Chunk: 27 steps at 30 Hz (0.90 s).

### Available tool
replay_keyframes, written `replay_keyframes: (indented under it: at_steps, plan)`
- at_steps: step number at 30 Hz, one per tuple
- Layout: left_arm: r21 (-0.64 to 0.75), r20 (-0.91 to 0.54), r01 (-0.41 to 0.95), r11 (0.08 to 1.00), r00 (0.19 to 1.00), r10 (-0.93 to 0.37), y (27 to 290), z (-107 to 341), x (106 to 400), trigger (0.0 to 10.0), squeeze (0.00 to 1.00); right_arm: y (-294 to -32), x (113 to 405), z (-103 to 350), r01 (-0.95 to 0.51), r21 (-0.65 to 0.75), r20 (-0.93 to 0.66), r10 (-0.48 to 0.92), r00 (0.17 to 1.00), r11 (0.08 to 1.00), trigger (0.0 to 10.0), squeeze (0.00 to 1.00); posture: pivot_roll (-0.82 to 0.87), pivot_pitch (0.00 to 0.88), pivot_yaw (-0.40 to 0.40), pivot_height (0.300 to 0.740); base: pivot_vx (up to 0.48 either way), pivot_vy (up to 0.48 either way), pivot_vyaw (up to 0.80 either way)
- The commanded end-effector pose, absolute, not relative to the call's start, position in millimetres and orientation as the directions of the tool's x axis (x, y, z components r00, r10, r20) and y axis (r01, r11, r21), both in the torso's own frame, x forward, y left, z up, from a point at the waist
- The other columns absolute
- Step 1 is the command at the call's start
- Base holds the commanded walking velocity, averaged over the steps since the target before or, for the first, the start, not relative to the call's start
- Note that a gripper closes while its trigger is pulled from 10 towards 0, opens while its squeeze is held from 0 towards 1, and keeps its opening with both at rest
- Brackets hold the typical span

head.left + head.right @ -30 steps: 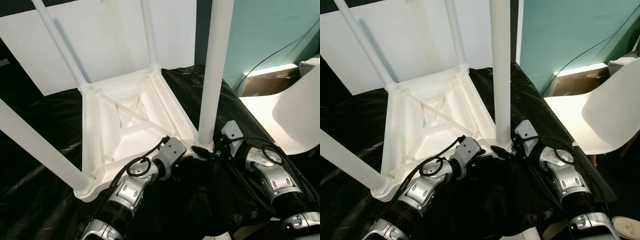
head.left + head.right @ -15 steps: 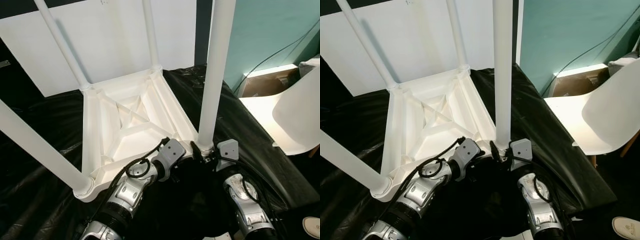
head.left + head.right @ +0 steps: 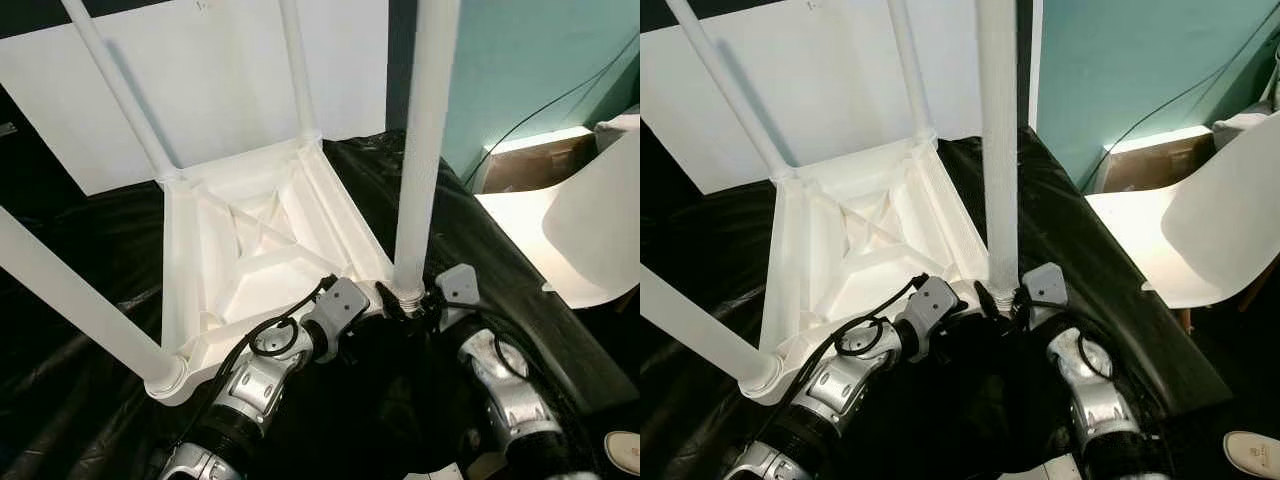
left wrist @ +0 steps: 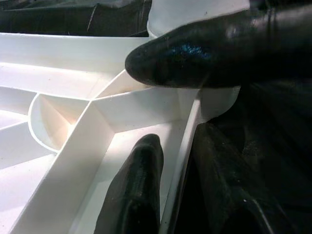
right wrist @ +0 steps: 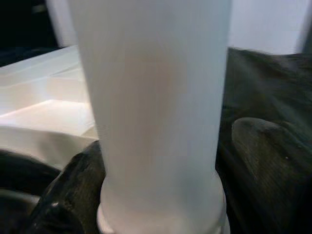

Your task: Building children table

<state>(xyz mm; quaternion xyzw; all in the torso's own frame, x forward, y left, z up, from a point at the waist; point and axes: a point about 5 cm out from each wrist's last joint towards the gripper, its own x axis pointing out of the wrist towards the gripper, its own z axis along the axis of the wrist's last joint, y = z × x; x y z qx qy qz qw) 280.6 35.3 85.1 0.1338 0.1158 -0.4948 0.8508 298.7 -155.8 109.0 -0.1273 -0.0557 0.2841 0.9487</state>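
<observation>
The white plastic children's table [image 3: 180, 260] lies upside down on a black sheet, with its legs pointing up. My right gripper [image 3: 408, 298] is at the base of the near right leg [image 3: 420, 150], where the leg meets its corner socket. In the right wrist view the leg [image 5: 156, 97] stands between the two black fingers [image 5: 73, 195], which are open around it. My left gripper [image 4: 139, 102] grips the table's near rim beside that same corner, one finger [image 4: 141, 185] inside the frame and the other outside it.
A white chair [image 3: 590, 230] stands close on the right, with a cardboard box [image 3: 530, 165] behind it by the teal wall. A white board [image 3: 220, 70] leans behind the table. The black sheet [image 3: 80, 330] covers the surface. A shoe [image 3: 1252, 452] lies at the lower right.
My right forearm swung from the right of the leg's base round toward me, then partly back to the right, with the gripper staying at the leg. The left arm held still.
</observation>
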Motion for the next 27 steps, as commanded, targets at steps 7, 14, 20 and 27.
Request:
replay_keyframes:
  at_steps: [7,14,20,27]
  plan:
    - [0.047,-0.486,0.883,0.467,0.429,-0.761,48,51,270,10.0,0.00,-163,302,112,-0.728,-0.170,-0.101,0.723,0.683,0.664,10.0,0.00,-0.10,0.000,0.098,0.740,0.000,0.000,0.00]
    - [0.035,-0.483,0.873,0.486,0.440,-0.757,50,50,268,10.0,0.00,-165,298,108,-0.790,-0.163,-0.127,0.781,0.611,0.592,0.0,0.00,-0.09,0.000,0.094,0.740,0.000,0.000,0.00]
    - [0.036,-0.485,0.876,0.481,0.436,-0.758,50,50,268,10.0,0.00,-167,297,106,-0.788,-0.145,-0.126,0.779,0.614,0.598,0.0,0.00,-0.10,0.000,0.099,0.740,0.000,0.000,0.00]
    - [0.040,-0.487,0.880,0.473,0.430,-0.760,49,50,268,10.0,0.00,-169,258,82,-0.307,-0.170,0.017,0.314,0.949,0.936,0.0,0.00,-0.10,0.000,0.098,0.740,0.000,0.000,0.00]
